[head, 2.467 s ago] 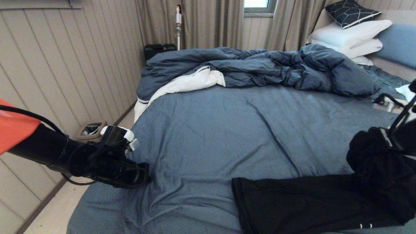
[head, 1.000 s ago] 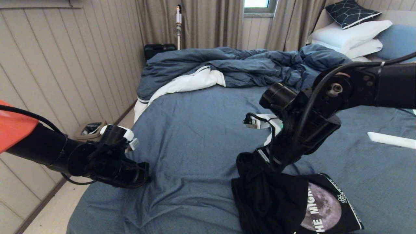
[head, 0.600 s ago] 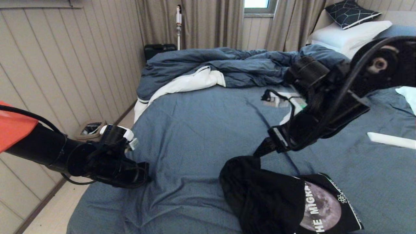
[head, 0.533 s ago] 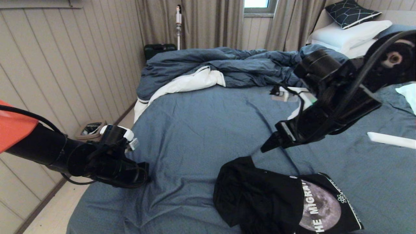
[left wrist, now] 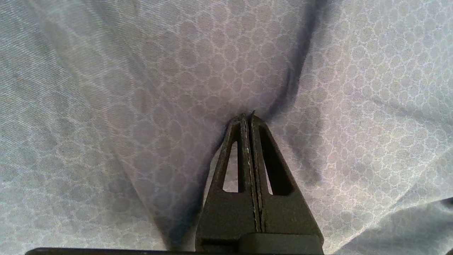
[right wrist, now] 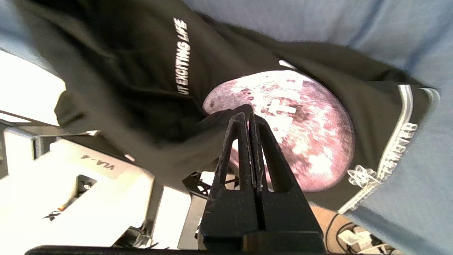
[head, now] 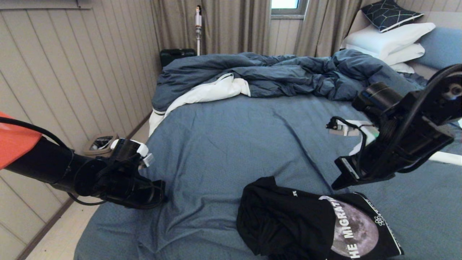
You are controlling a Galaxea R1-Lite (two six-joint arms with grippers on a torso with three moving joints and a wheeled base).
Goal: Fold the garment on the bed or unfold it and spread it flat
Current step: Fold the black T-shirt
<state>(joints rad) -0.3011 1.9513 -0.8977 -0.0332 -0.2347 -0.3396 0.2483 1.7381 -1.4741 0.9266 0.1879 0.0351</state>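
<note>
Right end effector (head: 341,182) has let go, now pinched empty at 2 o'clock of the crumpled black moon-print T-shirt (head: 288,224); regrabbing could snag slate-blue bed sheet (head: 231,144).

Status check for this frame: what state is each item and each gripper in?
Black T-shirt with grey moon print: crumpled, partly folded over itself, lying free on the bed.
Slate-blue bed sheet: spread, lightly creased.
Dark blue duvet: rumpled at the far end.
White pillows: stacked.
Right gripper: fingers shut, empty, above the shirt.
Left gripper: fingers shut, tips on the sheet.
</note>
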